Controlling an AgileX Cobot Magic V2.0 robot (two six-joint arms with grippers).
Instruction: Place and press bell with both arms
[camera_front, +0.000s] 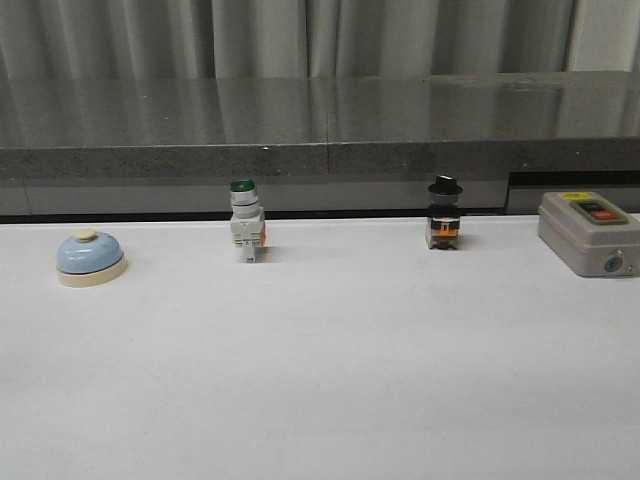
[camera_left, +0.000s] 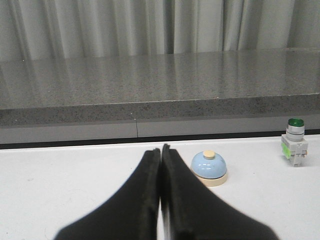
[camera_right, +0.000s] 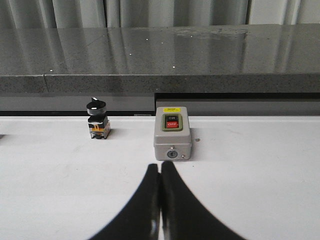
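Bell (camera_front: 90, 257) upright on surface (camera_front: 320, 380), well left of green-capped switch (camera_front: 246, 222). Left tool (camera_left: 160, 155) closed, empty, near bell; right tool (camera_right: 160, 172) closed, empty. Widen left tool, straddle dome low.

left hand (camera_left: 160, 155) closed, empty | bell (camera_left: 209, 168) just beside fingertips

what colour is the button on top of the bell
Cream, matching the base, on the bell with its light-blue dome; clearest in the left wrist view.
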